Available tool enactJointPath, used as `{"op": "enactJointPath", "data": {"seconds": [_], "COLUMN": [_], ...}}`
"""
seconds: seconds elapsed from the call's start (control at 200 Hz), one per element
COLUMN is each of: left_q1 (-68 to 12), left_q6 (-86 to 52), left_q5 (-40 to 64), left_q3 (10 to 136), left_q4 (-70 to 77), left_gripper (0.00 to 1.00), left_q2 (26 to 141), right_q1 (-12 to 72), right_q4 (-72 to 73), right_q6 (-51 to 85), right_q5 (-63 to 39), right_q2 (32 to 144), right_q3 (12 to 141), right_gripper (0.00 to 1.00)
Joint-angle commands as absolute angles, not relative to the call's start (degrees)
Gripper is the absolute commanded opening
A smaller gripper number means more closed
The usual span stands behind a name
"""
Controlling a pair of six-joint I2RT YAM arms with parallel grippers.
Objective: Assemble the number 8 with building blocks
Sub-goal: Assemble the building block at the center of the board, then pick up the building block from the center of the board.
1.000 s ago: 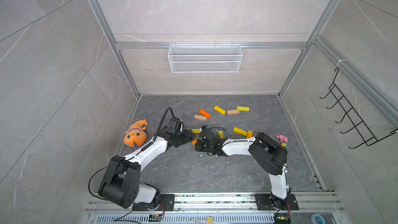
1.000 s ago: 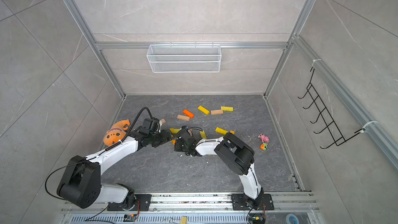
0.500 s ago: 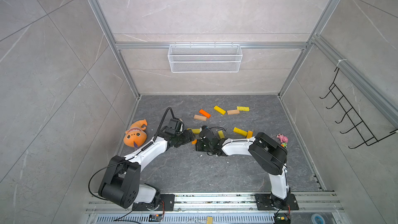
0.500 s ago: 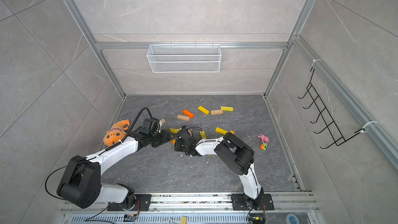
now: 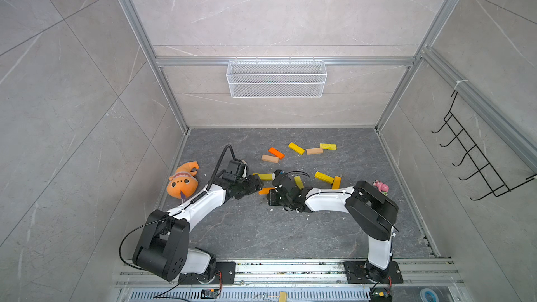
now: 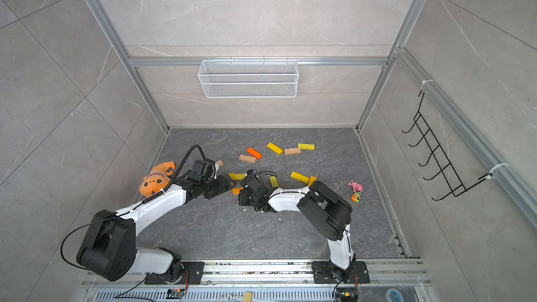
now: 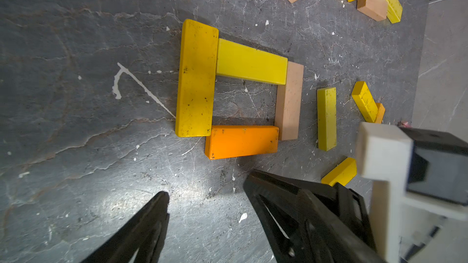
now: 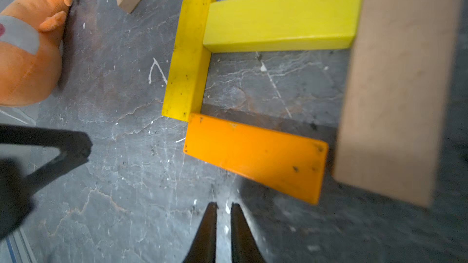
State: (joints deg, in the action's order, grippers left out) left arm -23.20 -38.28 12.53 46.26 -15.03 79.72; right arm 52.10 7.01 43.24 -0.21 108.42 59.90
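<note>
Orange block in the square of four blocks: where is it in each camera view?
Both top views: orange block mid-floor, only partly visible.
Left wrist: mid-picture.
Right wrist: mid-picture, larger.
Shared landmark: pale yellow block lying opposite it, roughly parallel.

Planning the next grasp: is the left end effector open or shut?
Open: left end effector shows its fingers wide apart, nothing between them.

A robotics lab test cell: grey tile panels [image 5: 58, 111] in aluminium framing [image 5: 140, 39], robot arms [image 5: 200, 204] on a slotted rail [image 5: 290, 269].
</note>
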Motion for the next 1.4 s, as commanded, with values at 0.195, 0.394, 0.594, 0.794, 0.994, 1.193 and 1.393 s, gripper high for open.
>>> {"op": "enactJointPath", "data": {"seconds": [0.195, 0.394, 0.594, 0.794, 0.994, 1.193, 1.393], "left_q1": [-22.94, -22.9, -22.85, -22.85, -22.83, -22.77, -22.76], "left_q6": [-34.15, -33.66, -33.89, -33.65, -33.82, -34.25, -34.36], "left_q5": [13.91, 12.83, 13.09, 13.0, 13.01, 13.25, 13.32], "left_q3": [44.2, 42.39, 40.85, 40.31, 39.9, 39.52, 39.39], "left_q4": [-14.67, -15.98, -15.73, -15.91, -15.64, -14.97, -14.5], "left_gripper": [0.82, 0.82, 0.82, 0.82, 0.82, 0.82, 0.82], "left_q2": [70.51, 66.29, 64.06, 62.63, 62.45, 62.66, 62.98], "right_q1": [47.53, 43.32, 40.05, 37.82, 36.09, 35.51, 35.53], "right_q4": [-6.79, -15.65, -21.15, -22.42, -22.55, -22.69, -22.76], "right_q6": [33.28, 26.59, 21.61, 19.13, 18.13, 17.58, 17.98], "right_q5": [7.46, 8.02, 7.16, 7.35, 7.48, 7.57, 7.34], "right_q2": [94.2, 93.17, 97.96, 102.99, 106.7, 109.44, 111.07], "right_q3": [54.78, 57.91, 62.91, 66.38, 68.47, 70.12, 71.27], "right_gripper": [0.35, 0.52, 0.58, 0.58, 0.54, 0.49, 0.47]}}
